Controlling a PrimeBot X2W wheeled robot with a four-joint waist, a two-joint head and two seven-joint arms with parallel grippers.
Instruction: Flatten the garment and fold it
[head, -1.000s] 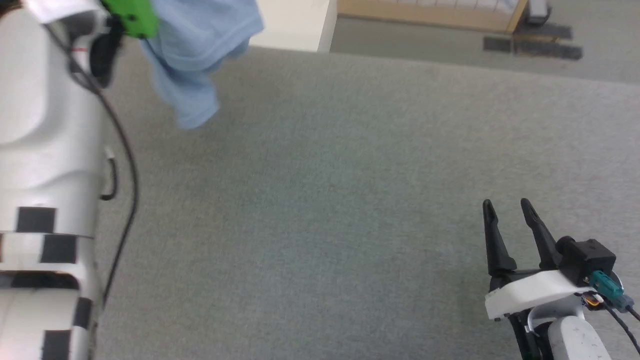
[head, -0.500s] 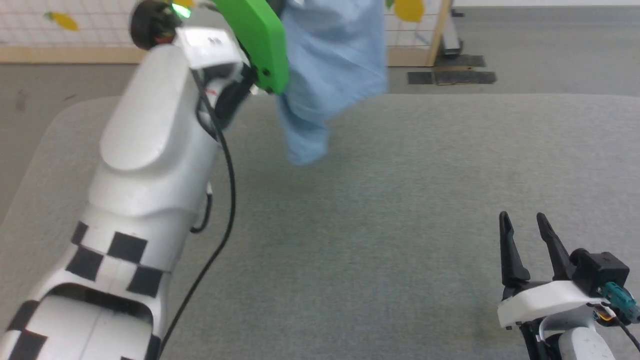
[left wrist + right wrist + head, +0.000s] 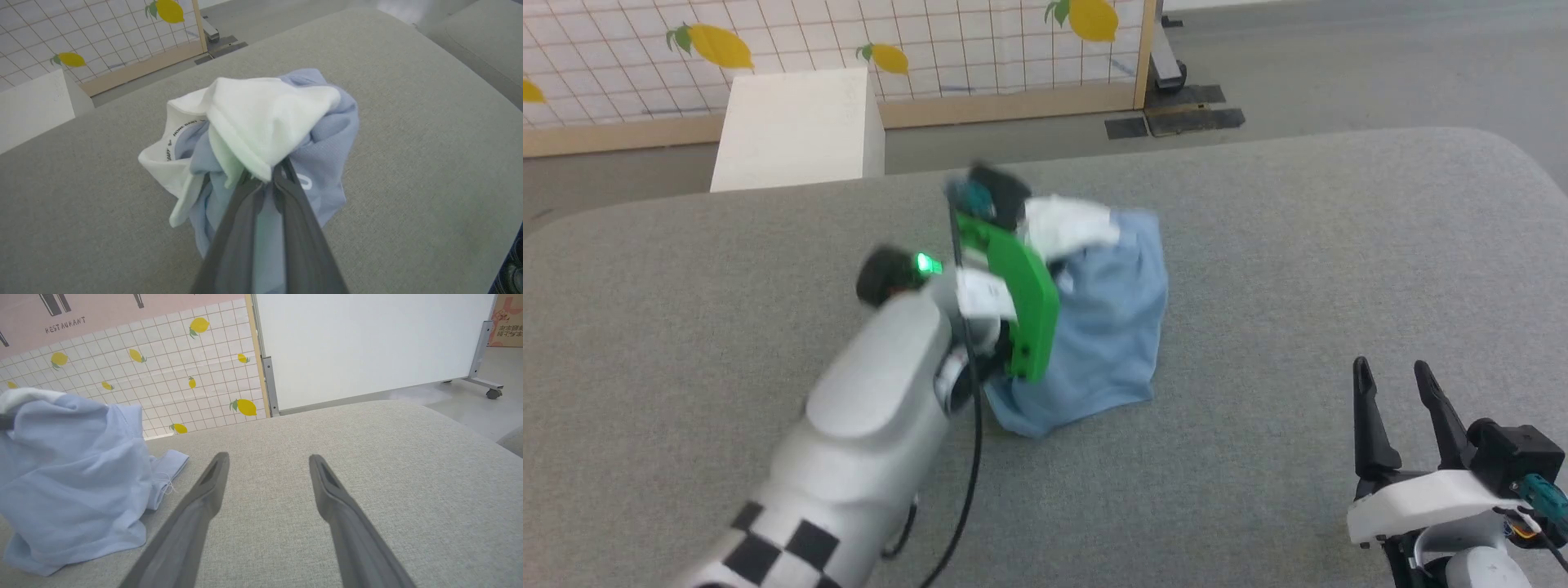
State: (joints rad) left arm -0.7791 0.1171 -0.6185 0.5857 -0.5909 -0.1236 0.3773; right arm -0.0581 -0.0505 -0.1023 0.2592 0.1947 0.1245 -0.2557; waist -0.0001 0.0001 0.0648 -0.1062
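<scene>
A wide worktop [image 3: 1258,245] covered in grey woven fabric, with rounded corners, spans the scene. Just past its far edge stands a plain white box [image 3: 796,122]. Behind the box runs a screen [image 3: 849,33] of white grid squares dotted with yellow lemons, edged in pale wood. Dark mats [image 3: 1176,121] lie on the grey floor [image 3: 1339,65] at the screen's foot. Beside the screen stands a blank white board [image 3: 367,343] on metal legs with a small wheel [image 3: 493,393]. Above the lemons, a pink sign [image 3: 65,324] reads "RESTAURANT".

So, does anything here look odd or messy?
Yes: the light blue polo shirt is bunched, not flat, its white collar pinched in the left hand, its lower part slumped on the grey fabric surface. Nothing looks damaged.
</scene>
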